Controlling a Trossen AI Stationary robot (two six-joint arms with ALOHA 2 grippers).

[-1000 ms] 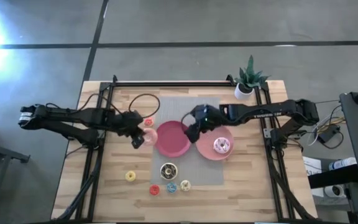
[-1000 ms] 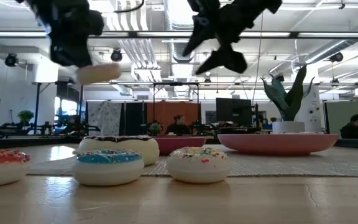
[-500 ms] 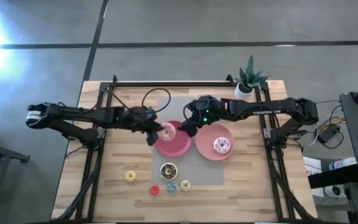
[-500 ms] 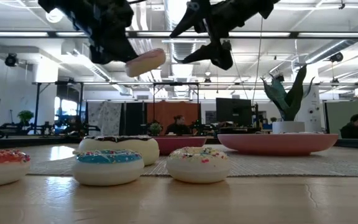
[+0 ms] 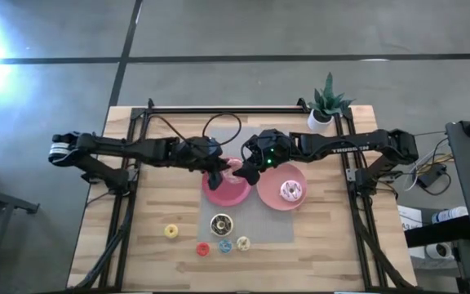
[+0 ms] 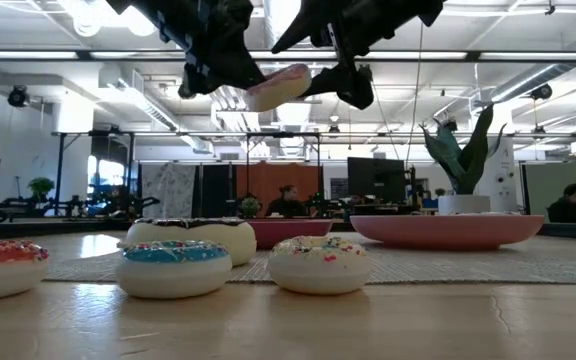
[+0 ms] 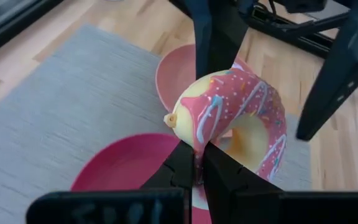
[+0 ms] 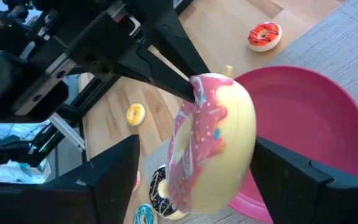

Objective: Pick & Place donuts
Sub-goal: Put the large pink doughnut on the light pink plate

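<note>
My left gripper is shut on a pink-iced donut with sprinkles, high above the left pink plate. My right gripper is open, and its fingers stand on either side of that donut. A pale pink-white donut lies on the right pink plate. The chocolate donut and the tiny yellow, red, blue and cream donuts lie nearer the table's front. A red-orange donut lies on the wood. My left gripper pinches the donut's outer rim between its two fingertips. The fingers come from the table's left, slanting down. The donut stands on edge, tilted, lifted clear above the left plate. My right gripper: whether its far finger touches the donut, I cannot tell.
A grey mat lies under the plates. A potted plant stands at the far right corner. A black frame runs along the table's far edge and sides. A cable loop hangs by the left arm.
My left gripper has carried the pink donut toward the table's right, from left of the left plate to above it, between my right gripper's fingers. The donut has stayed lifted and has tipped more onto its edge. My right gripper has shifted slightly toward the left.
</note>
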